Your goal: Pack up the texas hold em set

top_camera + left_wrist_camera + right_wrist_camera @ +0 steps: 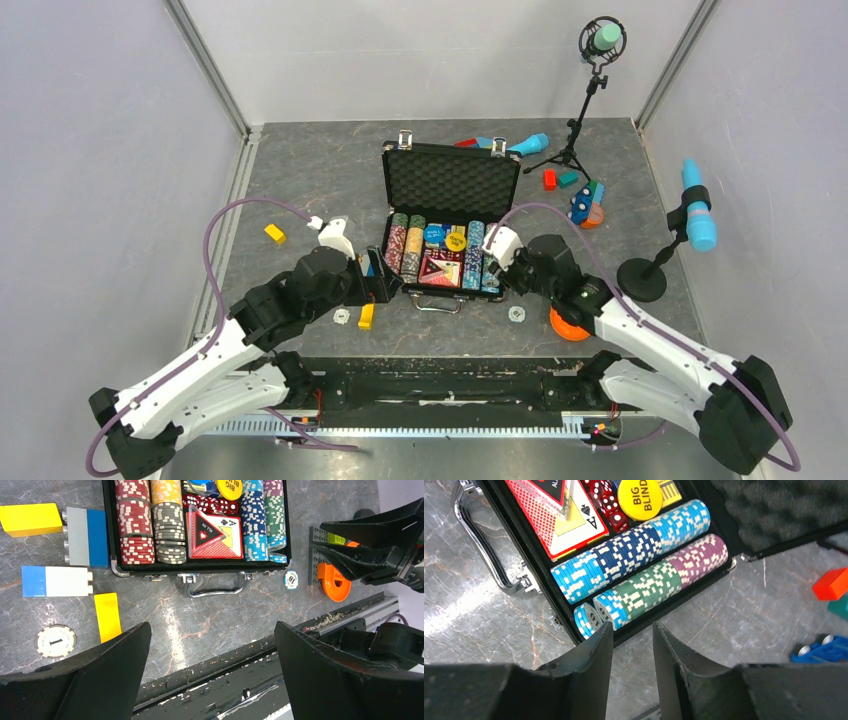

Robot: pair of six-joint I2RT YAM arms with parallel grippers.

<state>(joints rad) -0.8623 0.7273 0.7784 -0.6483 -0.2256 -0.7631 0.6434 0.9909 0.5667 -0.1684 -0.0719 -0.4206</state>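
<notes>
1. Grippers sat nearest, flanking the case front. The left gripper (210,630) had its fingers spread wide and held nothing. The right gripper (632,630) showed a narrow gap between its fingers, also empty, just off the near right corner.
2. On the table (300,180) before the case lay a white poker chip marked "1", a yellow block (107,616), a loose blue-and-white chip (291,579) and an orange ring (334,582).
3. The black briefcase (108,525) lay open mid-table, handle (212,582) toward the arms. It held rows of poker chips (634,555), a card deck (215,535), red dice (606,497) and a yellow "BIG BLIND" button (640,499).
4. Its foam-lined lid (450,182) stood raised at the back.
5. Farther right were toy blocks (585,200) and a blue microphone (698,215) on a stand.
</notes>
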